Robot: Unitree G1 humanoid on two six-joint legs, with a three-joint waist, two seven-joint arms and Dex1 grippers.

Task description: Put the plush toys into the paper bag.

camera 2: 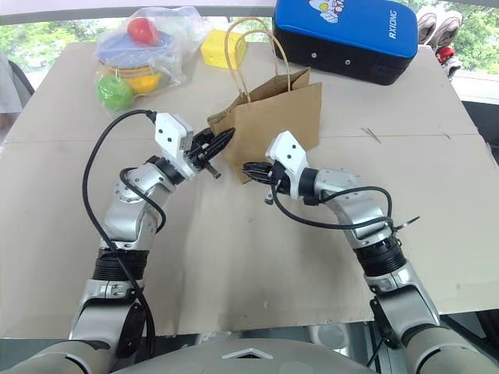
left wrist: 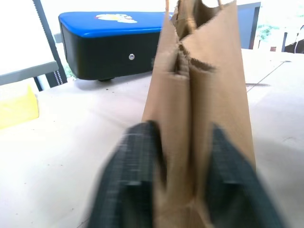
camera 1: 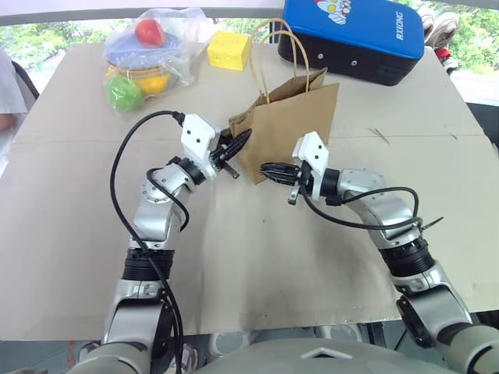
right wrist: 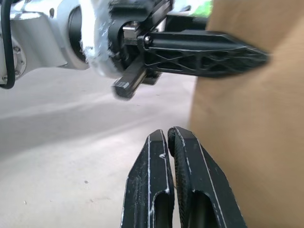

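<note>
The paper bag (camera 1: 300, 125) stands upright in the middle of the table, its two cord handles (camera 1: 273, 47) sticking up. My left gripper (camera 1: 243, 140) is at the bag's left folded side edge. In the left wrist view its fingers (left wrist: 137, 161) sit on either side of that paper fold (left wrist: 190, 109), shut on it. My right gripper (camera 1: 265, 167) is shut with nothing in it, its tips just off the bag's lower front corner. In the right wrist view the bag wall (right wrist: 247, 123) lies beside its fingers (right wrist: 152, 180). The plush toys are out of view.
A clear plastic bag of colourful toys (camera 1: 148, 54) lies at the far left of the table. A yellow cheese-shaped block (camera 1: 228, 51) is beside it. A blue and black case (camera 1: 355, 35) stands behind the bag at the far right. Bare tabletop (camera 1: 257, 265) spreads in front.
</note>
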